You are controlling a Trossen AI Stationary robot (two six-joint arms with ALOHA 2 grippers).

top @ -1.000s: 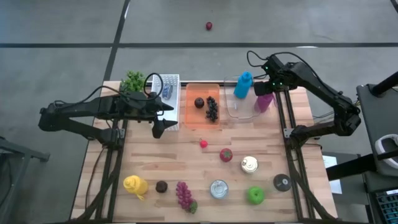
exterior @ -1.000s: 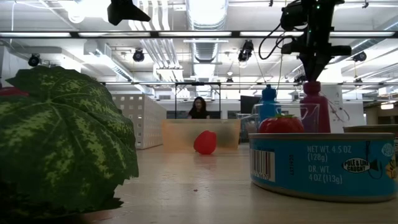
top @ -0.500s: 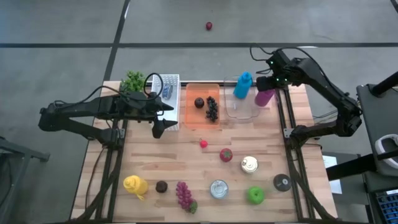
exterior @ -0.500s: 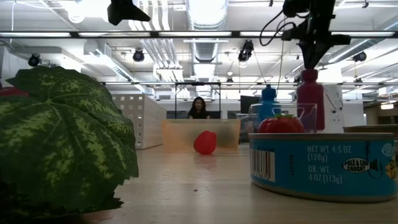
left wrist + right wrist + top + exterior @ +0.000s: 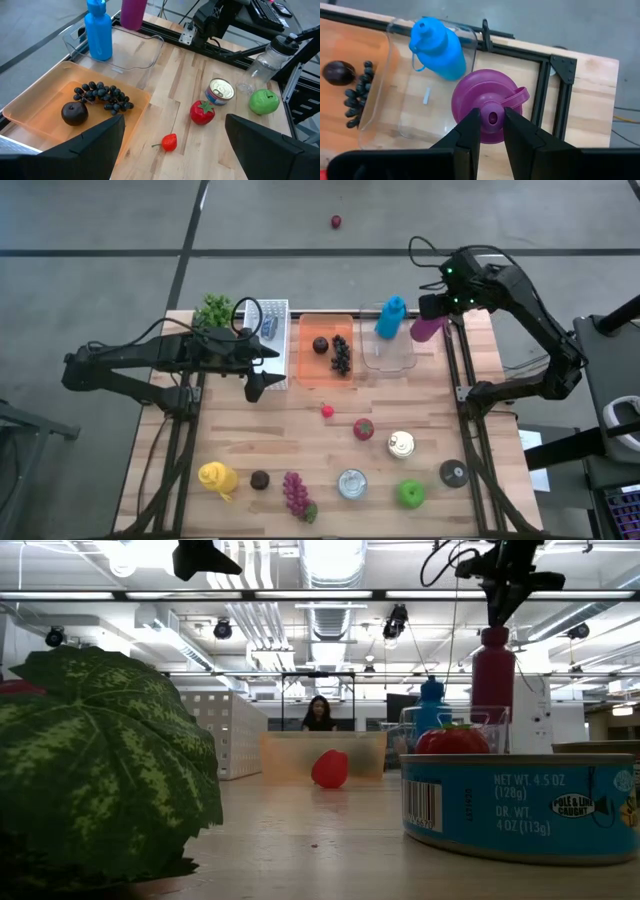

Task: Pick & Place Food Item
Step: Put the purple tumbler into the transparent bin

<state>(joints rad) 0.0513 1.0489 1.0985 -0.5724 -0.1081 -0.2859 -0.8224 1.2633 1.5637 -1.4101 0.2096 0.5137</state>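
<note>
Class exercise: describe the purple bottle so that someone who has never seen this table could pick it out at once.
Start at the clear bin at the table's far edge, beside the orange tray. A blue bottle stands inside it; the purple bottle hangs above the bin's right end, gripped at its cap by the right gripper. It alone is purple and off the table.

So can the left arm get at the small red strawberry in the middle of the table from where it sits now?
Probably yes. The left gripper hangs open and holds nothing, the strawberry lies alone on bare wood beside it, and the right gripper is away at the far edge, holding the purple bottle up.
</note>
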